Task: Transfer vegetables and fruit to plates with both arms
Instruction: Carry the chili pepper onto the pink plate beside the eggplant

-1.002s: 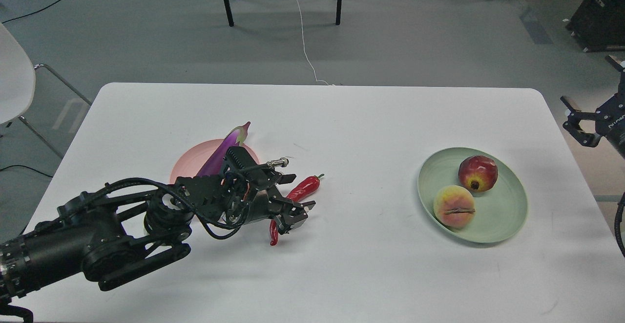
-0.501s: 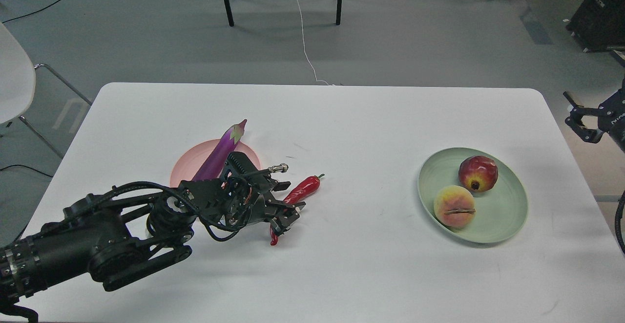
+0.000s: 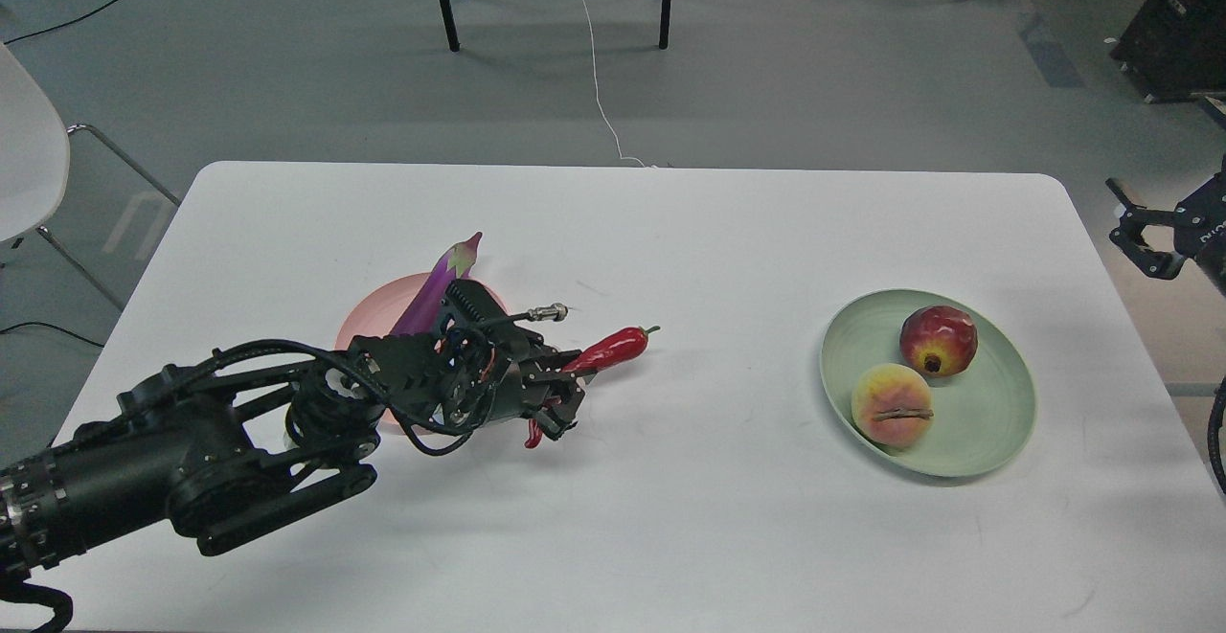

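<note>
The white counter (image 3: pixel 670 518) carries a green plate (image 3: pixel 996 441) already holding pomegranate (image 3: pixel 939 339) and peach (image 3: pixel 891 405), and a pink plate (image 3: pixel 369 322) bearing the eggplant (image 3: pixel 436 283). The left gripper (image 3: pixel 560 401) has its fingers closed around the red chili (image 3: pixel 613 349), apparently to carry it to the pink plate; the right gripper (image 3: pixel 1145 245) idles off the counter's edge, its fingers' state unclear.

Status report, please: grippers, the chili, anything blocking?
Left gripper shut on chili. Right gripper off-table, state unclear. Pink plate holds eggplant; path short, unblocked.

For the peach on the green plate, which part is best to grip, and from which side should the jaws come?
Grip the peach across its round middle, coming from above. It sits near the green plate's front-left rim, right up against the pomegranate behind it, so that side is not free. Probably keep the jaws clear of the dark groove on top.
</note>
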{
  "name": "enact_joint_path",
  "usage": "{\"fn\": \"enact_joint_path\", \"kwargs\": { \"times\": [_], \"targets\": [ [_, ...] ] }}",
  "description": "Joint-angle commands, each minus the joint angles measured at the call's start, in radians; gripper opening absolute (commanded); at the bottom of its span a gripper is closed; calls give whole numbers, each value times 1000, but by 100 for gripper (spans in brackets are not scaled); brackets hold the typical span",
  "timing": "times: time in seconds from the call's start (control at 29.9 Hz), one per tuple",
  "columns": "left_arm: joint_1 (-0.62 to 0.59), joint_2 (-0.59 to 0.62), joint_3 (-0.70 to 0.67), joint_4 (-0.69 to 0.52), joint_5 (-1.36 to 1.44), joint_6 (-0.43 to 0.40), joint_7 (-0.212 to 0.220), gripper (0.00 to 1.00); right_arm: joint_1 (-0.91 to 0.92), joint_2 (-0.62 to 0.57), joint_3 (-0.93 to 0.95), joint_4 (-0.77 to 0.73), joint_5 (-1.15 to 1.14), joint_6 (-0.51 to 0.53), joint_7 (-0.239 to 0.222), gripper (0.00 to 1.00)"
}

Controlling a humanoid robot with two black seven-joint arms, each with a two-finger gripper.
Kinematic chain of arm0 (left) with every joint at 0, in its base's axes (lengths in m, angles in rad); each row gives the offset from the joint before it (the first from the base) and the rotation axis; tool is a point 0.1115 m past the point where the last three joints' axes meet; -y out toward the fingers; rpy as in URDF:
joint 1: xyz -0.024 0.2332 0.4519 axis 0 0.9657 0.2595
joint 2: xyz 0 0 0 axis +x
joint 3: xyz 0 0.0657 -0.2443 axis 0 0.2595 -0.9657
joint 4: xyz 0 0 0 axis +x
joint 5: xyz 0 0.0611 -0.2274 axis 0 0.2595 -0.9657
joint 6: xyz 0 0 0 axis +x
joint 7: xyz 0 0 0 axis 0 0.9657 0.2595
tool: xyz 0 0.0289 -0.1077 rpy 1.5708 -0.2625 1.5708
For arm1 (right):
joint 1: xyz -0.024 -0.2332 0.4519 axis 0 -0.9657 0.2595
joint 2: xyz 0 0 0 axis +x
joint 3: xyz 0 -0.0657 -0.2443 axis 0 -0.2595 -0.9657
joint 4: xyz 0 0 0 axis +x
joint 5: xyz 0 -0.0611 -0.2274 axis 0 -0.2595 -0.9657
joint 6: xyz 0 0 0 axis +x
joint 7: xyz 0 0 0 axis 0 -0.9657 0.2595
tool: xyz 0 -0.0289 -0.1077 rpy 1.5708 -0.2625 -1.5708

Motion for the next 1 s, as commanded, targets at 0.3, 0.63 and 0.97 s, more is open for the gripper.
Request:
{"fn": "enact_joint_path", "kwargs": {
  "times": [0.3, 0.63, 0.97],
  "targets": [
    [-26, 226, -3, -12, -57, -19, -9, 15, -1, -2, -1, -3, 0, 0, 0, 98],
    [23, 220, -3, -10, -55, -16, -1, 66, 2, -2, -1, 2, 0, 0, 0, 98],
    [17, 236, -55, -10, -157, 121, -7, 96, 5, -5, 0, -3, 0, 0, 0, 98]
  ]
}}
